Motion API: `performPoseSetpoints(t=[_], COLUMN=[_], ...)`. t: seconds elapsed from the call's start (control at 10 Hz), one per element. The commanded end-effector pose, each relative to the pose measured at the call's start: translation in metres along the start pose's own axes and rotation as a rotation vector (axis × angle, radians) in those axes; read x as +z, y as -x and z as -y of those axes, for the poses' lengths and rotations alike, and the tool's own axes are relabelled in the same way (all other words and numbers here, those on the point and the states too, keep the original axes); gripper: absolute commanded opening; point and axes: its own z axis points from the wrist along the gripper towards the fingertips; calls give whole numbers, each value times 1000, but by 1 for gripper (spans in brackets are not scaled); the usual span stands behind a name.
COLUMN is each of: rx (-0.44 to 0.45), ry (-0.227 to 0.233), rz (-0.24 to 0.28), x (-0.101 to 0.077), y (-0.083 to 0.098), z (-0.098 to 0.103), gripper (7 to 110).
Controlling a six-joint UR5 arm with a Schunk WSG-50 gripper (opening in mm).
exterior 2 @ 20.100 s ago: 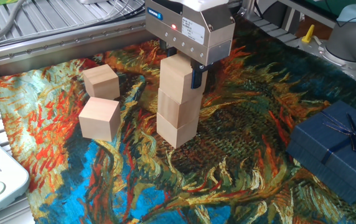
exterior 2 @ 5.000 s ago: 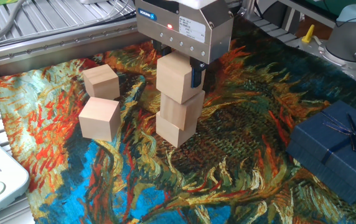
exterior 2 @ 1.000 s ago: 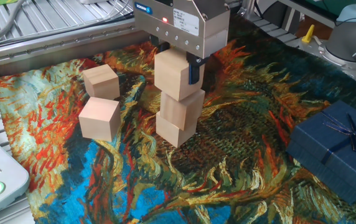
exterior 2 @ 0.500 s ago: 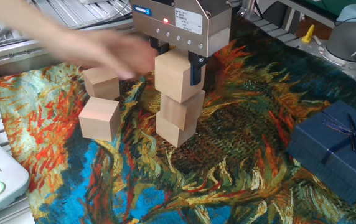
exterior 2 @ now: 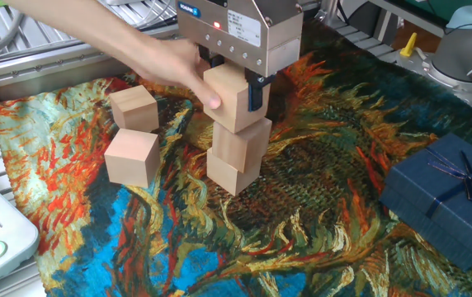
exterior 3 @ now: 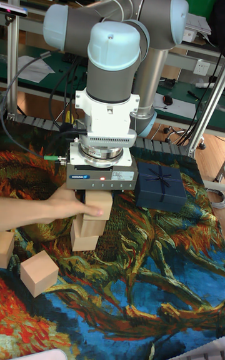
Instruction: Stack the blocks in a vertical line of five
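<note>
Gripper (exterior 2: 234, 78) and its load. The two fingers were pressed against opposite faces of the top block (exterior 2: 233, 97), pinching it; in the tall fixed view the same gripper (exterior 3: 95, 200) hung straight down from the arm over the stack. The held block sat skewed on the middle block (exterior 2: 241, 146), overhanging it toward 9 o'clock, and whether the two faces touched could not be told.

A person's hand (exterior 2: 172, 66) reached in from 10 o'clock, its fingertips resting on the left face of the top block, just beside the gripper.

The stack. The middle block rested on the bottom block (exterior 2: 233, 172), each turned slightly against the other, so the column was crooked, not plumb.

The remaining blocks. Two loose blocks lay on the patterned cloth (exterior 2: 302, 239) at 9 o'clock of the stack, well apart from it: the far loose block (exterior 2: 134, 108) and the near loose block (exterior 2: 131, 156), close together.

A dark blue gift box (exterior 2: 446, 198) sat at 3 o'clock, clear of the work.

Progress, as judged: three of five levels were in place or nearly so, the third unreleased and misaligned; two blocks remained to be added.
</note>
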Motion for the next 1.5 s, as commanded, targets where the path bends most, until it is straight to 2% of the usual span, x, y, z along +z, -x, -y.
performPoseSetpoints(t=[0.0,0.1,0.2,0.3,0.4,0.5,0.6,0.7,0.8,0.9,1.2,1.4], rx=[-47,-125,-130,-119,-107,-92,-74,-35,30,20,1,-10], ry=[43,44,43,62,76,59,56,48,34,32,23,38], rz=[-9,2,-3,2,15,24,25,18,3,-4,-18,-13], x=[-1,-1,-1,-1,-1,-2,-2,-3,-3,-3,-7,-10], y=[-2,0,-1,0,3,6,7,6,3,1,-1,3], z=[-9,-7,-7,-12,-15,-11,-9,-9,-8,-7,-5,-6], gripper=[7,22,22,88,88,66,66,44,44,7,7,7])
